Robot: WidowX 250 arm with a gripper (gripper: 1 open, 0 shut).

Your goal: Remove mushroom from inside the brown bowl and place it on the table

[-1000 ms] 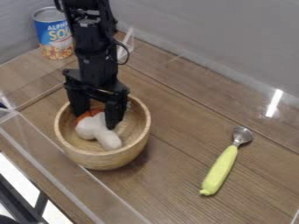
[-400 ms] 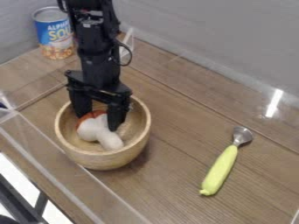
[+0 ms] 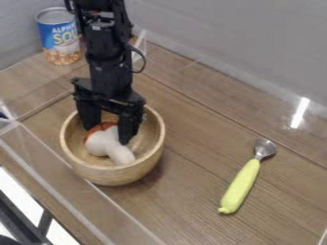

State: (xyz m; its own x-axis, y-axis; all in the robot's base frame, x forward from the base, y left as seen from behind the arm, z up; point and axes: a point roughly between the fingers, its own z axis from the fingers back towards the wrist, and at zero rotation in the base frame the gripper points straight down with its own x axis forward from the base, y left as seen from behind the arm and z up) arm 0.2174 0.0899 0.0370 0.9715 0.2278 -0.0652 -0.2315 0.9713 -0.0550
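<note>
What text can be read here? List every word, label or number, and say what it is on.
"SO": large white letters on the blue label of the can; the rest of the word is cut off by the arm.
Small white print above those letters on the can: too blurred to read.
Bowl, mushroom, spoon, claw: no text visible.

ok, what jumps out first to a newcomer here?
The black arm's claw, jaws open, pointing straight down into the brown bowl at front left, over the mushroom lying inside. Next, the yellow-green spoon on the table at right, and the soup can at back left.
</note>
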